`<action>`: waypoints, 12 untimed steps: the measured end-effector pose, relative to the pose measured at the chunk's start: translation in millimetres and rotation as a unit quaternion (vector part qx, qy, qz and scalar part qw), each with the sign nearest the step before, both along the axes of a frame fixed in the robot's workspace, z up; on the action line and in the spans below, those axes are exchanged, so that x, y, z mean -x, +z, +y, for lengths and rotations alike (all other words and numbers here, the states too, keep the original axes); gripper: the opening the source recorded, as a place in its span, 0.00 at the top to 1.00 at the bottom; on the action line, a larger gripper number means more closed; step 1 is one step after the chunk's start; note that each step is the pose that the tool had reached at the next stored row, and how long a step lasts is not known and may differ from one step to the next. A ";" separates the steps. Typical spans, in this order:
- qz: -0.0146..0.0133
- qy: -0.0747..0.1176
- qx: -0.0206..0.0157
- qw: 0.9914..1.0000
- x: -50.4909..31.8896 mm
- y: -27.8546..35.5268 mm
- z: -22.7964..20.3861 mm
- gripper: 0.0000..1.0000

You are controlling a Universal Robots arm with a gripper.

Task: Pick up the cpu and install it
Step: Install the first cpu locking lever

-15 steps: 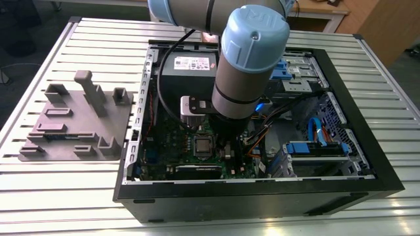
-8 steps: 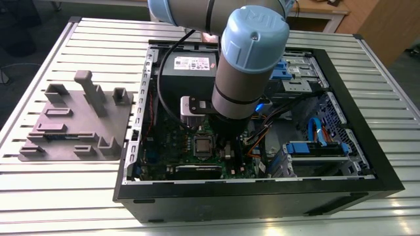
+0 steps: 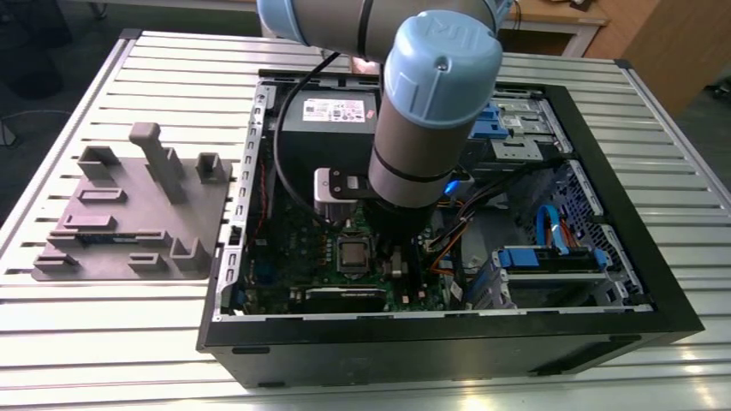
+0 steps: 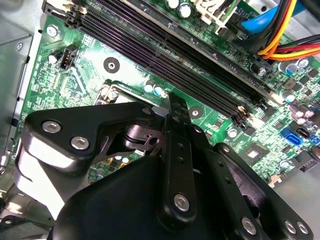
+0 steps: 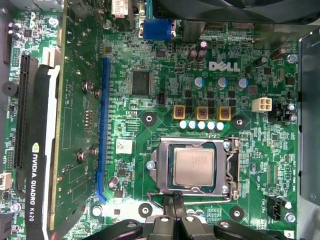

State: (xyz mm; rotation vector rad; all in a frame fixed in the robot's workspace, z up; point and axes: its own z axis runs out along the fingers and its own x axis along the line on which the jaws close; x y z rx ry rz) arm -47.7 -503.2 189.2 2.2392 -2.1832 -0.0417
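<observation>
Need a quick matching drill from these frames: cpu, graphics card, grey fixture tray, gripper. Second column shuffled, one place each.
Things:
1. cpu
2. graphics card
3. grey fixture tray
4. gripper

Places:
A. on the slatted table, outside the computer case
B. seated in the socket frame on the motherboard
C. hanging over the motherboard, just beside the socket
D. standing in a slot beside the long blue slot

Pairs: 1-B, 2-D, 3-A, 4-C
</observation>
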 end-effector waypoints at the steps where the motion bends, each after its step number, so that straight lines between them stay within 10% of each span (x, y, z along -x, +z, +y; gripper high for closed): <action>1: -0.001 0.000 0.000 1.000 0.0 -0.1 0.0 0.90; 12: -0.003 0.000 -0.002 1.000 1.1 1.4 0.1 0.90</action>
